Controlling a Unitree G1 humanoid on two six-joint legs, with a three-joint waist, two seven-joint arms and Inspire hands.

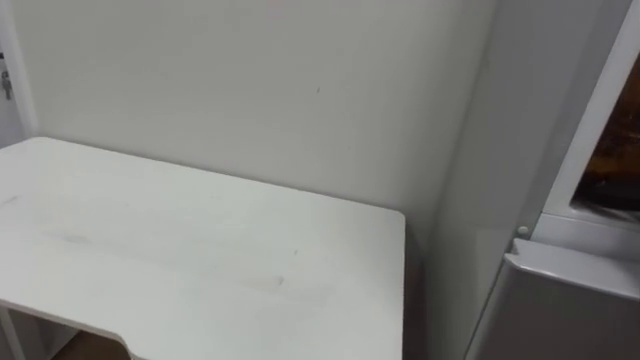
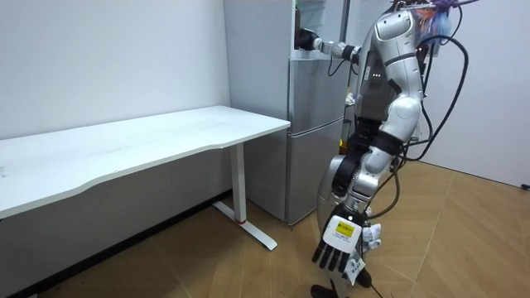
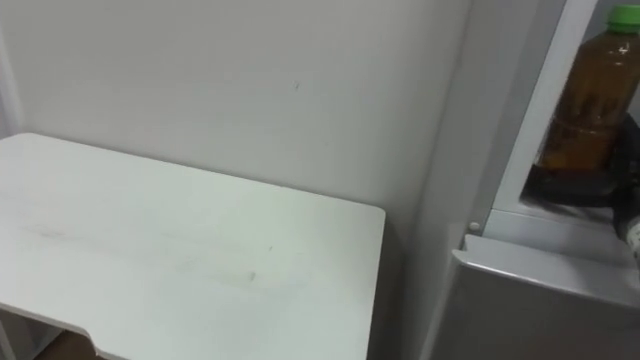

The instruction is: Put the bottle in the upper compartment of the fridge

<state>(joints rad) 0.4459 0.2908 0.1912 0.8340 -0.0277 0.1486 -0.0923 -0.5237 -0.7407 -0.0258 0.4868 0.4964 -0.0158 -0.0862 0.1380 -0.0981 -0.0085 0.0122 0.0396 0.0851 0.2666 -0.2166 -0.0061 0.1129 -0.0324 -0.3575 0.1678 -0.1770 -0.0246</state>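
The clear plastic bottle of brown drink with a green cap (image 3: pixel 592 100) is upright beside the open right hand (image 3: pixel 580 186), whose dark fingers are near the bottle's lower body, and the cap is pointing up for a clean stand on a shelf. The arm is reaching out level at shoulder height, and the hand is sitting just inside the open upper compartment (image 3: pixel 535 115) of the tall silver-grey fridge (image 2: pixel 313 132), with the closed lower door (image 3: pixel 540 300) directly beneath the hand. I judge the bottle to be in the compartment and released; I cannot tell whether its base is touching a shelf. The left hand (image 2: pixel 338 244) is hanging low at the robot's side with fingers relaxed and empty, out of the way. The long white bench (image 1: pixel 200 260) is lying off to the left of the working hand, bare.
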